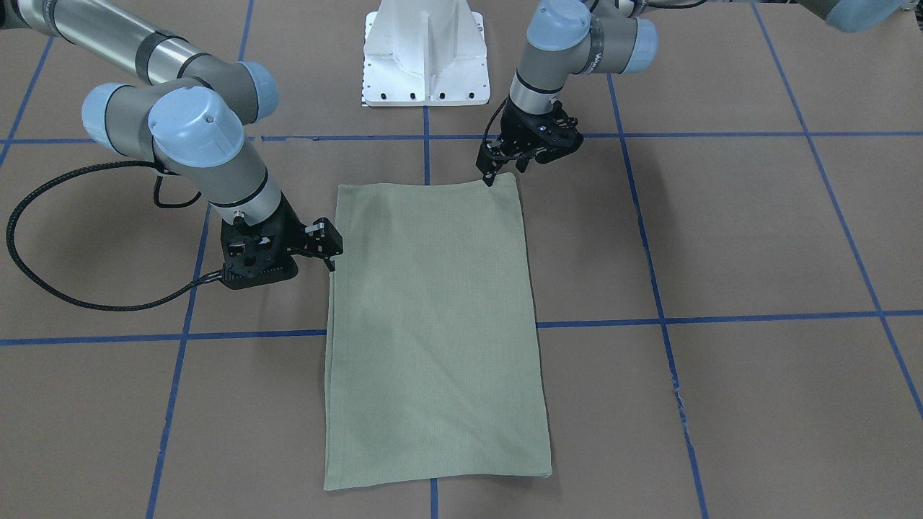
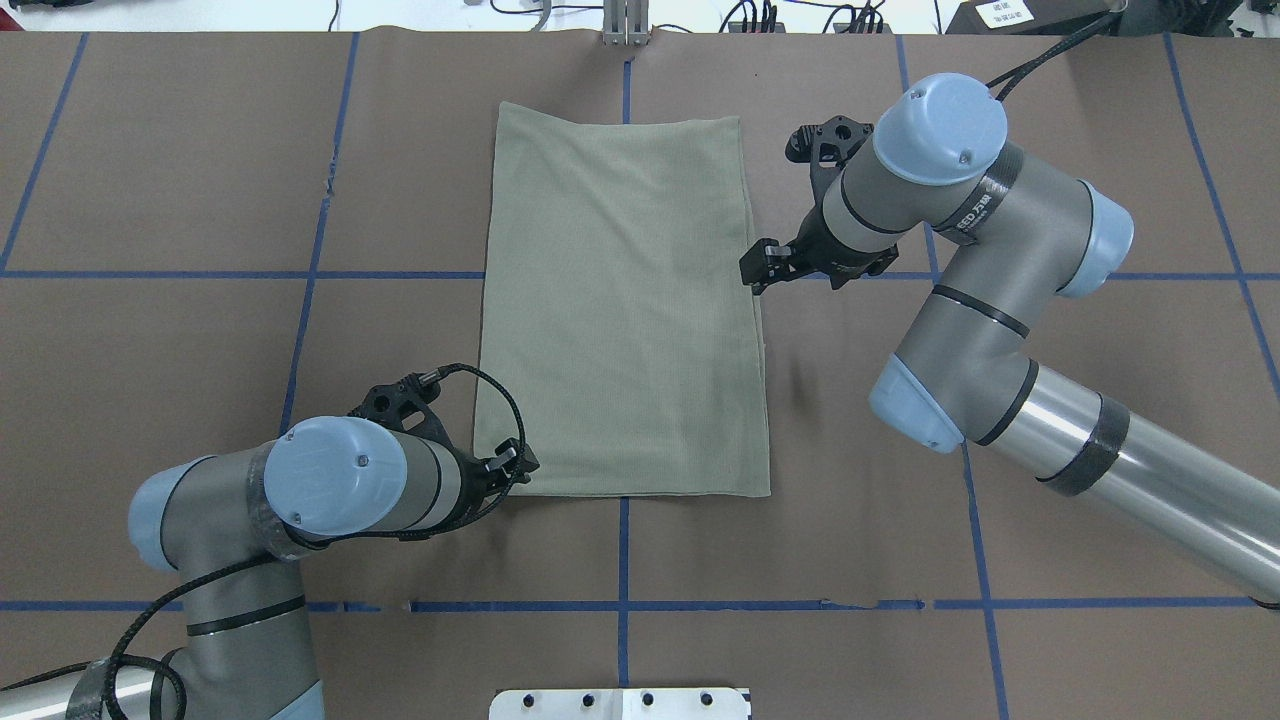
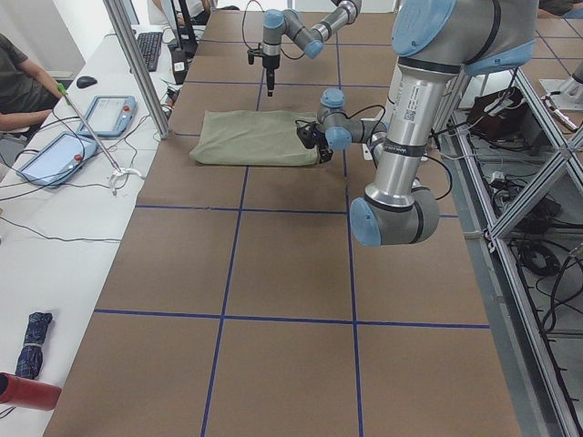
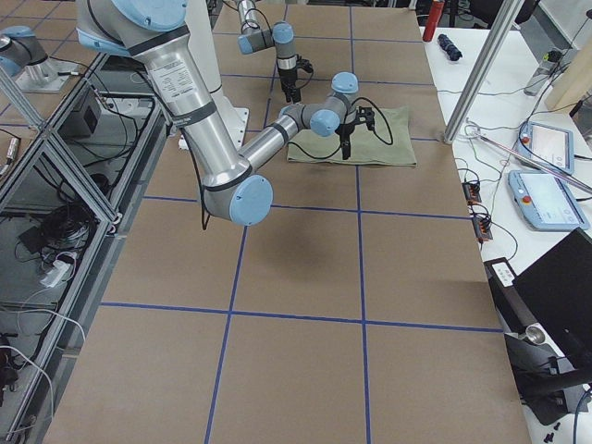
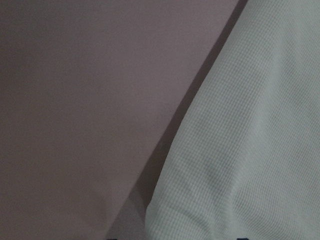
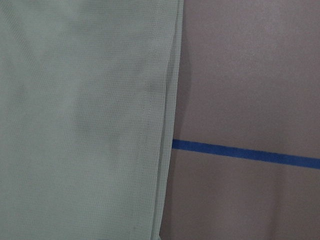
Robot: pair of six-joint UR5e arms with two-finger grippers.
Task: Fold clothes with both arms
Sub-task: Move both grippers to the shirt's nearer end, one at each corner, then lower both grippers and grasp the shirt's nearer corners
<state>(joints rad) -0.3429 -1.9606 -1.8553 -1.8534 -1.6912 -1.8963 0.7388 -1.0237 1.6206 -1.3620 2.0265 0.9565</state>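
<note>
The clothes are one sage-green knit shirt [image 2: 620, 310], folded into a long flat rectangle on the brown table; it also shows from the front [image 1: 433, 324]. My left gripper [image 2: 512, 468] is low at the shirt's near left corner, open. The left wrist view shows that corner of the cloth [image 5: 250, 125] close below. My right gripper [image 2: 757, 272] stands at the middle of the shirt's right edge and looks open. Layered fabric edges [image 6: 167, 120] lie under it beside a blue tape line [image 6: 240, 154]. Nothing is held.
The white base pedestal [image 1: 425, 54] stands at the robot's side of the table. Blue tape lines [image 2: 623, 605] grid the brown surface. A side bench with tablets [image 3: 105, 114] and a seated person [image 3: 18, 82] runs along the far edge.
</note>
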